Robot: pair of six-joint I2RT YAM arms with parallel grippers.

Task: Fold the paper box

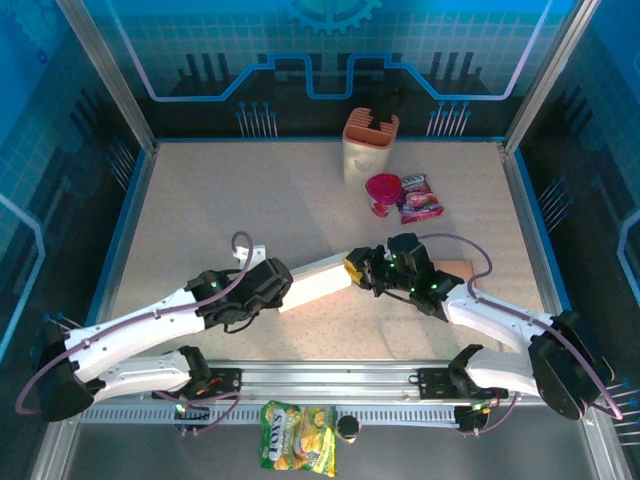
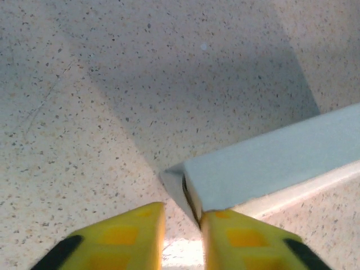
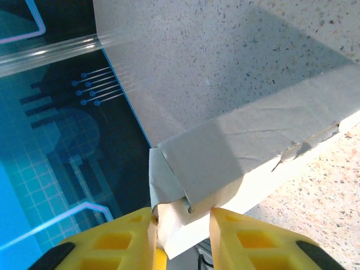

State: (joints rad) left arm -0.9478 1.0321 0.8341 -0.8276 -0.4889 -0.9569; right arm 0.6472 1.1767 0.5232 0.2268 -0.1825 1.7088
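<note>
White paper box (image 1: 316,282) lies midway along the tabletop (image 1: 230,200), long axis left to right between both arms. The right gripper (image 3: 183,233) is closing on its right end; the left gripper (image 2: 183,233) stands narrowly parted at its left corner, not holding it.

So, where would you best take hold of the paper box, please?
Probably at its short ends, coming in along its length. The paper box is long and narrow and runs between the two arms. Its thin end flaps sit beside the jaws of the left gripper and between those of the right gripper.
</note>
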